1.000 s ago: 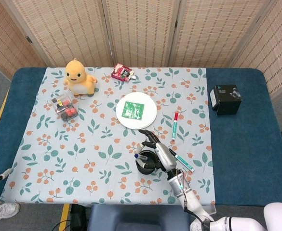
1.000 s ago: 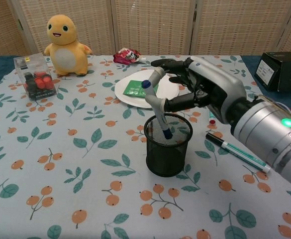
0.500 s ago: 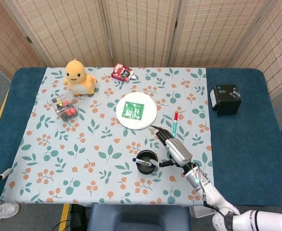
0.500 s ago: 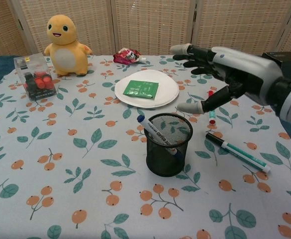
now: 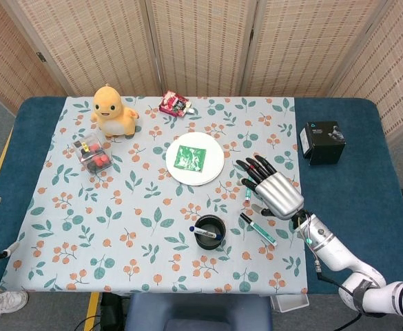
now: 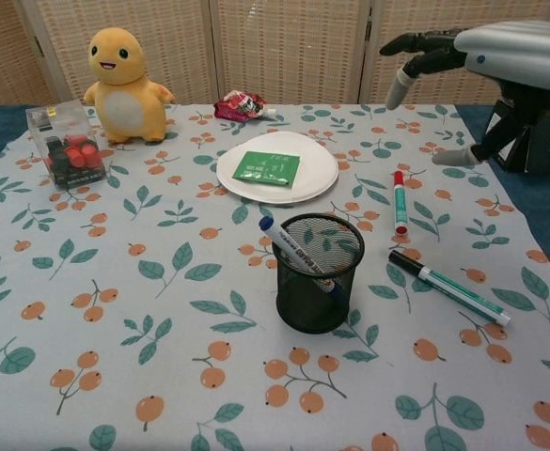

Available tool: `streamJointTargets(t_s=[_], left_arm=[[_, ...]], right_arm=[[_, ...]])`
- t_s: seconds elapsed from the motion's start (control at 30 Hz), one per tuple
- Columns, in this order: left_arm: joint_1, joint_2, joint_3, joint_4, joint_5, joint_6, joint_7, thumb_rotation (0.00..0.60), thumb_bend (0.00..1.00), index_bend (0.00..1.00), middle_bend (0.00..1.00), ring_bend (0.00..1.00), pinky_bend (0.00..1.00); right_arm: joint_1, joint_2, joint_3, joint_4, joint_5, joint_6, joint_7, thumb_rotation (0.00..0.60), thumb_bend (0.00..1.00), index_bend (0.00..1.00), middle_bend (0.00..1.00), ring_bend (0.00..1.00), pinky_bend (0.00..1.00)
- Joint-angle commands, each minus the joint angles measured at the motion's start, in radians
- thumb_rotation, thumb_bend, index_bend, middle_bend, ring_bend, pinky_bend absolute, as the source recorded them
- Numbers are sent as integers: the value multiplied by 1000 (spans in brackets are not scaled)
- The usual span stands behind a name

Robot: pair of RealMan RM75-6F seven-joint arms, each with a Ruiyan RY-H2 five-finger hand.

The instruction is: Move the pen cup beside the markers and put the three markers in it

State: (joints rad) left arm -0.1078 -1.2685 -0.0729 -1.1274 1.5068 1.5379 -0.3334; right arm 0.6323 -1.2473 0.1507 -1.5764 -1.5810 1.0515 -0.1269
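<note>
Partly, red marker point(image 5: 248, 192) hidden under right robot hand point(image 5: 275, 192), left robot hand seen at left edge

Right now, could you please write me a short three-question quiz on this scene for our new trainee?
1. True or false: the blue marker already stands inside the pen cup.
2. How many markers lie on the tablecloth outside the cup?
3. Which item lies on the white plate? A) the yellow plush toy B) a green packet C) the black box

Key
1. True: it leans in the mesh cup, cap end above the rim.
2. Two: the red marker and the green marker.
3. B: the green packet. The right hand hovers open above the table, holding nothing.
</note>
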Motion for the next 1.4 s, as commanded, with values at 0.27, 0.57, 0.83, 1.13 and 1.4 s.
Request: streamJointTargets(t_s=[0.27, 0.57, 0.83, 1.13, 1.4], left_arm=[[-6, -8, 3, 0, -1, -16, 11, 600, 24, 0, 0, 0, 245], [-13, -17, 2, 3, -10, -35, 18, 600, 24, 0, 0, 0, 245], [-15, -20, 3, 3, -13, -43, 18, 600, 24, 0, 0, 0, 245], [-25, -23, 0, 19, -24, -70, -1, 600, 24, 0, 0, 0, 245], [-31, -24, -6, 39, -37, -90, -33, 600, 24, 0, 0, 0, 245]], right_arm=[[28, -37, -107, 247, -121, -12, 32, 600, 239, 356, 0, 0, 0], [91, -102, -151, 425, -222, 17, 132, 600, 268, 378, 0, 0, 0], [143, -219, -196, 618, -285, 45, 240, 600, 280, 379, 0, 0, 0], [192, -312, -238, 801, -301, 40, 389, 600, 301, 424, 0, 0, 0], [235, -351, -277, 905, -311, 20, 473, 600, 320, 447, 0, 0, 0]])
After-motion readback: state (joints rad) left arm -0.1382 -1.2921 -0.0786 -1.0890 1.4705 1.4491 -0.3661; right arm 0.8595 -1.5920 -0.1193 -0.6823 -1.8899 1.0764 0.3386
